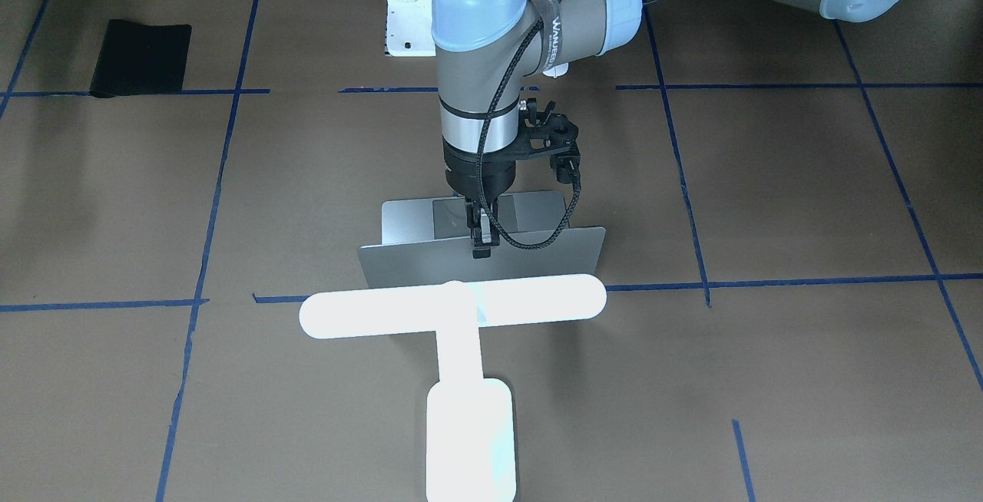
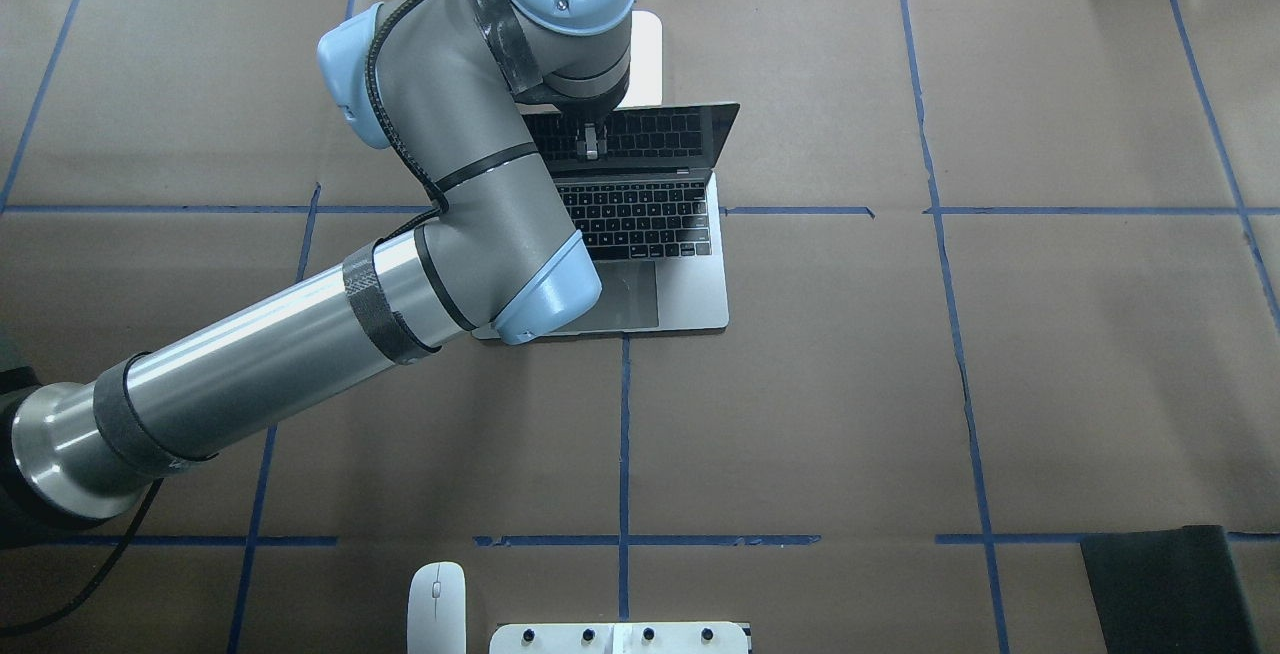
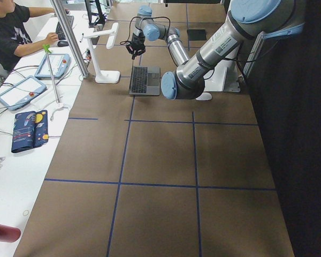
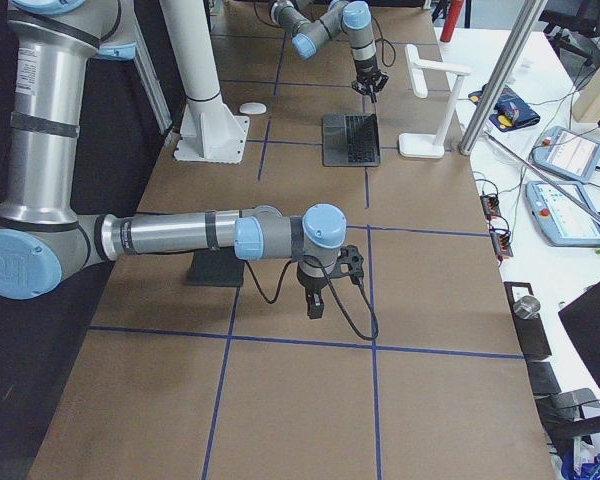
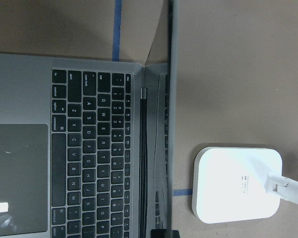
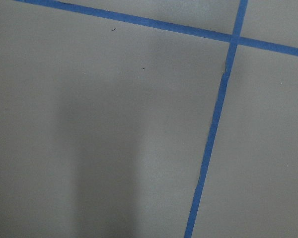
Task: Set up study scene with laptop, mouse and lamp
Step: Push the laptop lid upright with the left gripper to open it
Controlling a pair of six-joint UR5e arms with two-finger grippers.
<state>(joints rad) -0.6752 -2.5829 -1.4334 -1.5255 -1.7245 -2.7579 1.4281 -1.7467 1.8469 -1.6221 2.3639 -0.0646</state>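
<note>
The silver-grey laptop [image 2: 690, 274] stands open at the table's middle far side, with its lid roughly upright. My left gripper [image 1: 481, 245] comes down onto the lid's top edge and is shut on it; it also shows in the overhead view [image 2: 592, 144]. The left wrist view shows the keyboard [image 5: 97, 158] and the lid edge-on. The glowing white T-shaped lamp [image 1: 453, 306] stands just behind the laptop, and its base [image 5: 237, 183] is beside the lid. The white mouse [image 2: 437, 606] lies near the robot's base. My right gripper [image 4: 315, 303] hangs over bare table, and I cannot tell whether it is open or shut.
A black flat mat [image 2: 1165, 589] lies at the near right corner of the overhead view. The white bolted pedestal [image 2: 620, 637] stands at the robot's side, next to the mouse. Blue tape lines cross the brown table. An operator [image 3: 10, 32] sits beyond the far edge.
</note>
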